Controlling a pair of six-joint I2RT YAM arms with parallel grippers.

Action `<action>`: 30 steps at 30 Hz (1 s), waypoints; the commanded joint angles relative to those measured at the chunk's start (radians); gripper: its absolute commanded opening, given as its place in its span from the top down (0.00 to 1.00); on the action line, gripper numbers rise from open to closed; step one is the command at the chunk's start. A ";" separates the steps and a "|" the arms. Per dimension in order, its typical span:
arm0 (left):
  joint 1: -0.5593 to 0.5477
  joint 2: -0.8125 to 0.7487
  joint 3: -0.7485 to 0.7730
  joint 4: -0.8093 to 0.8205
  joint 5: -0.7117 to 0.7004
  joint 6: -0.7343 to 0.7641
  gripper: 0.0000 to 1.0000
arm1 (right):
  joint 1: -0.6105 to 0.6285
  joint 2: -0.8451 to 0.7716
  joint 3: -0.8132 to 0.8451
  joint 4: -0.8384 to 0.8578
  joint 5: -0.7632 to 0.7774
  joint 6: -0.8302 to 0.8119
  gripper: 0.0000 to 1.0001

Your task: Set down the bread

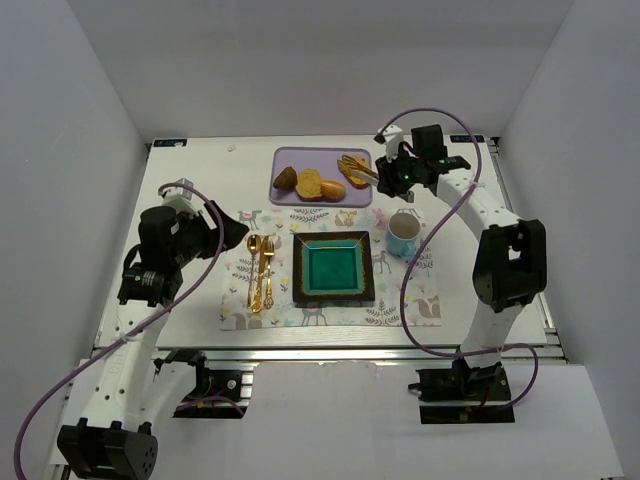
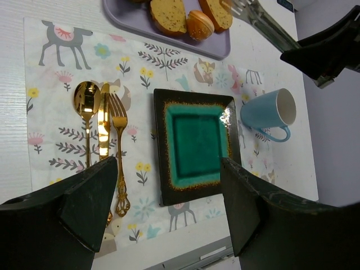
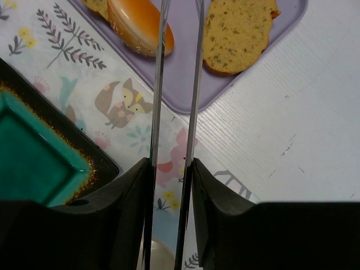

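Several bread pieces lie on a purple tray point(image 1: 322, 160) at the back: a bun point(image 3: 140, 25) and a flat slice point(image 3: 236, 34) show under the right wrist. My right gripper point(image 1: 395, 175) is shut on metal tongs point(image 3: 159, 84), whose two arms reach out over the tray, a little apart. The tong tips are out of the right wrist view; from above they sit over the slice point(image 1: 355, 172). The teal square plate point(image 1: 333, 267) on the placemat is empty. My left gripper point(image 2: 169, 163) is open and empty, hovering above the placemat's left part.
A blue cup point(image 1: 402, 234) stands right of the plate, below the right gripper. A gold spoon, knife and fork point(image 1: 260, 270) lie left of the plate. White walls enclose the table on three sides.
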 commanded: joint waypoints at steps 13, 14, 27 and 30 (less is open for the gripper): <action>0.001 -0.038 0.012 -0.016 -0.019 -0.019 0.17 | 0.025 -0.088 0.003 -0.050 -0.081 -0.100 0.60; 0.001 -0.037 0.012 -0.014 -0.018 -0.017 0.17 | 0.028 -0.091 0.003 -0.055 -0.086 -0.097 0.60; 0.001 -0.035 0.012 -0.014 -0.018 -0.014 0.17 | 0.084 -0.076 -0.011 -0.060 -0.041 -0.109 0.49; 0.001 -0.044 0.012 -0.024 -0.022 -0.014 0.17 | 0.087 -0.057 0.001 -0.058 -0.020 -0.106 0.50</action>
